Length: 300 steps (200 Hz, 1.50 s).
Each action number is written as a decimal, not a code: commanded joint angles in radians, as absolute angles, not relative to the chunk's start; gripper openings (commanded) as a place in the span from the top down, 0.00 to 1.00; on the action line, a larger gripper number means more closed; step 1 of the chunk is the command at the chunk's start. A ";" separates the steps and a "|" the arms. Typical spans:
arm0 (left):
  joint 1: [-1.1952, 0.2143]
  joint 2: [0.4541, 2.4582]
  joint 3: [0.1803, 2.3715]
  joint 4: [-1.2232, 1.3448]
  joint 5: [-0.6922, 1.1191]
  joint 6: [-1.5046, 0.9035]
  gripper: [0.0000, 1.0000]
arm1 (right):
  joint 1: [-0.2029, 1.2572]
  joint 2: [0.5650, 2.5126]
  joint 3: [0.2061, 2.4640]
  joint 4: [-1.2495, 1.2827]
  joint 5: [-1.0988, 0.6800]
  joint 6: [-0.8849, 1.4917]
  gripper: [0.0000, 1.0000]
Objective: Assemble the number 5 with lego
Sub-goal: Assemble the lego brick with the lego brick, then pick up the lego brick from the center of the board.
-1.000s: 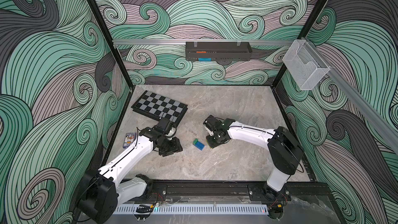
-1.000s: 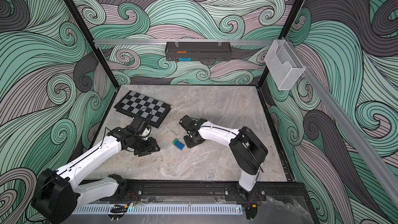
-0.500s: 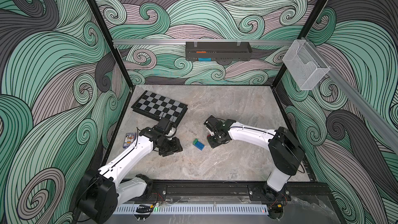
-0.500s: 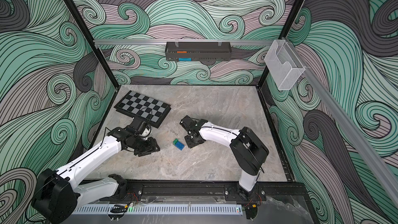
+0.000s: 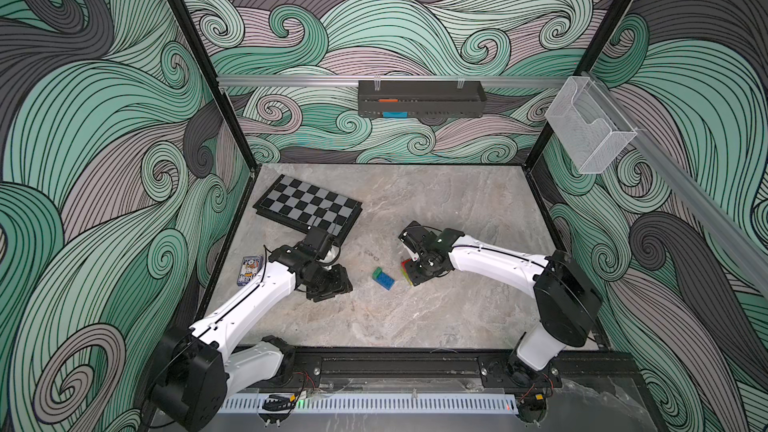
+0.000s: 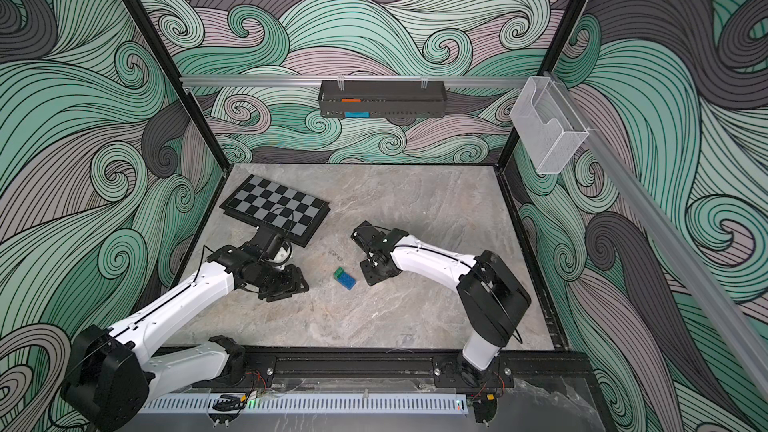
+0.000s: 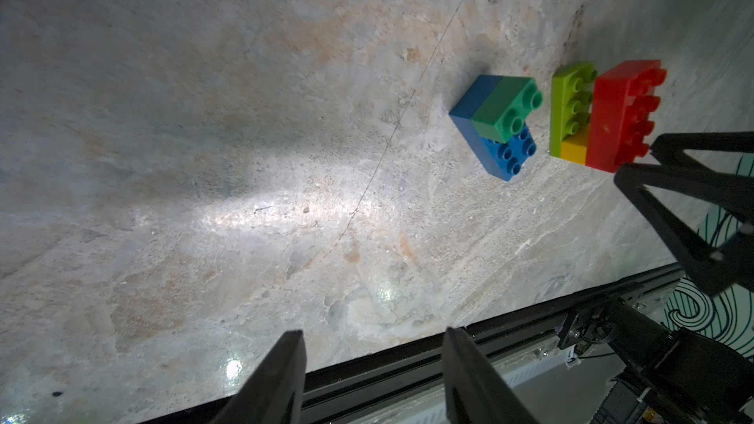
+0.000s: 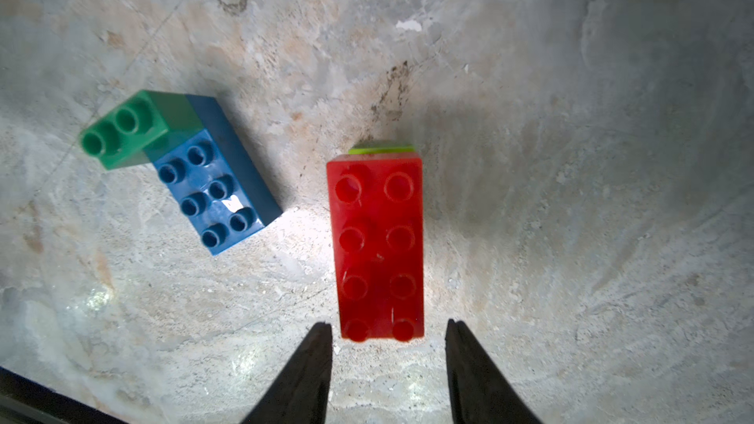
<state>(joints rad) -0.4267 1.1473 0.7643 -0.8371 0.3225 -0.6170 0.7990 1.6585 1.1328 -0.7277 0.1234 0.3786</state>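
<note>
The lego lies in two separate stacks on the marble floor; a joined number 5 is not in view. A dark green brick [image 7: 506, 106] sits on a blue brick [image 5: 383, 278], seen in both top views [image 6: 345, 277]. Beside it, a red brick [image 8: 377, 250] tops a yellow brick [image 7: 573, 148] and a lime brick [image 7: 569, 104]. My right gripper [image 8: 387, 325] is open, its fingertips either side of the red brick's near end with gaps showing. My left gripper [image 7: 373, 332] is open and empty, well left of the lego [image 5: 336, 284].
A chessboard [image 5: 307, 205] lies at the back left, close behind the left arm. A blue patterned card box [image 5: 249, 270] rests by the left wall. A black tray [image 5: 419, 103] and a clear holder [image 5: 590, 130] hang on the walls. A black rail [image 5: 395, 363] runs along the front.
The right gripper's jaws have spread apart off the red-topped stack, which stays on the floor. The left arm has not moved.
</note>
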 commanded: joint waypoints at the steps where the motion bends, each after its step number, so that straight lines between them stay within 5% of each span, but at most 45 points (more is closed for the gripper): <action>1: -0.421 1.138 0.769 -0.838 0.329 -0.609 0.43 | 0.777 1.627 1.127 -0.744 0.130 0.384 0.52; 186: -0.421 1.149 0.765 -0.830 0.328 -0.608 0.43 | 0.749 1.633 1.021 -0.718 0.152 0.392 0.55; 300: -0.420 1.148 0.764 -0.828 0.323 -0.609 0.43 | 0.754 1.672 1.189 -0.772 0.088 0.352 0.37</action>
<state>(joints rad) -0.4267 1.1481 0.7639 -0.8345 0.3225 -0.6170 0.7471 1.6295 1.1500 -0.7525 0.1184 0.3672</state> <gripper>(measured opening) 0.576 0.620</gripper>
